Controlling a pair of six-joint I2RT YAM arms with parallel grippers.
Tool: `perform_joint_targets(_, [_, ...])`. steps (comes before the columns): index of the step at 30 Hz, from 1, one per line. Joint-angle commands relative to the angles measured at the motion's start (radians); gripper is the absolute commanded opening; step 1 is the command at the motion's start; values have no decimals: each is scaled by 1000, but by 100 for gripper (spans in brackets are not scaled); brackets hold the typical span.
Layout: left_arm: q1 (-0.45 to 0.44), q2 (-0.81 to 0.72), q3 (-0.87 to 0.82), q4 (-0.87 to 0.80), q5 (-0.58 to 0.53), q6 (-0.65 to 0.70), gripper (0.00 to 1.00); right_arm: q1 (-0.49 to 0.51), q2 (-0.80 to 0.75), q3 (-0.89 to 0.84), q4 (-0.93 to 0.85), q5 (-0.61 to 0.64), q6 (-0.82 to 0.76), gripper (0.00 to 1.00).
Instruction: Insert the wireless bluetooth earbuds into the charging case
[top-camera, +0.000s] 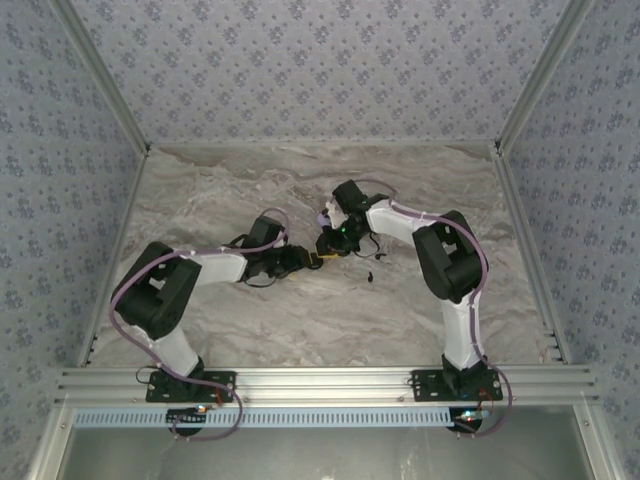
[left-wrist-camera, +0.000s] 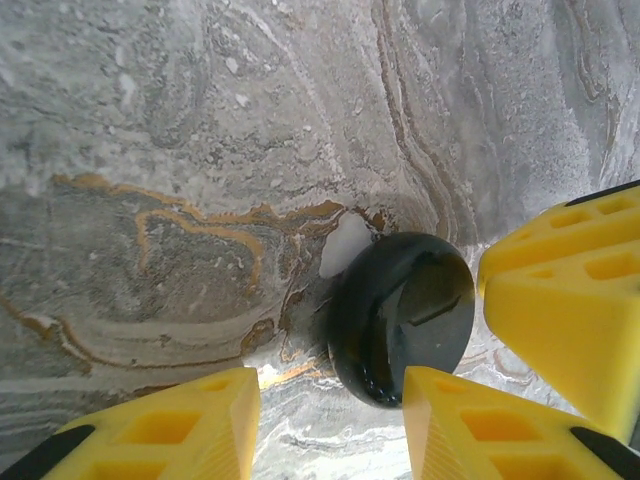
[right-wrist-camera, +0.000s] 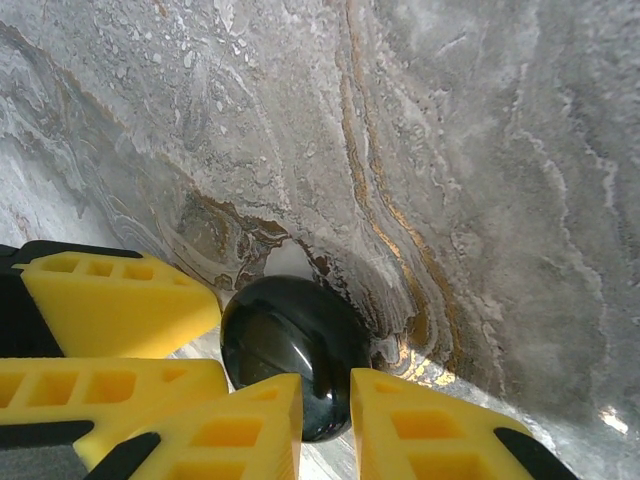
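The right gripper (right-wrist-camera: 326, 405) is seen almost closed, and the lower rim of the black puck (right-wrist-camera: 290, 345) is pinched between its tips. The left gripper (left-wrist-camera: 330, 400) is partly opened. Nothing is clamped in it, and the puck is found just beside its right finger. The two grippers are placed tip to tip near the middle of the table (top-camera: 250, 330).

The puck is judged to be the charging case, apparently closed. For the step in hand, a firm pinch on the rim by the right arm is advised while the lid is worked by the left fingers. The glossy shell is expected to slip (a slow, square approach is safer).

The puck is held on its edge, tilted, with its broad face turned toward the left wrist camera. Being round, it has no long axis; only the thin axis through its faces can be named. A pale piece (left-wrist-camera: 345, 245), perhaps an earbud, is seen just behind it. A tiny black bit (top-camera: 368, 276), perhaps another, is lying on the table a little nearer and to the right. Its direction is too small to be told.
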Motion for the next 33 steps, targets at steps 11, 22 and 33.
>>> perform_joint_targets(11, [5,75,40,62,54,-38,36,-13,33,-15,11,-6,26,17])
perform_joint_targets(22, [4,104,49,114,75,-65,35,-17,38,-33,24,-20,34,16])
perform_joint_targets(33, [3,124,44,191,93,-109,34,-22,39,-43,38,-38,46,16])
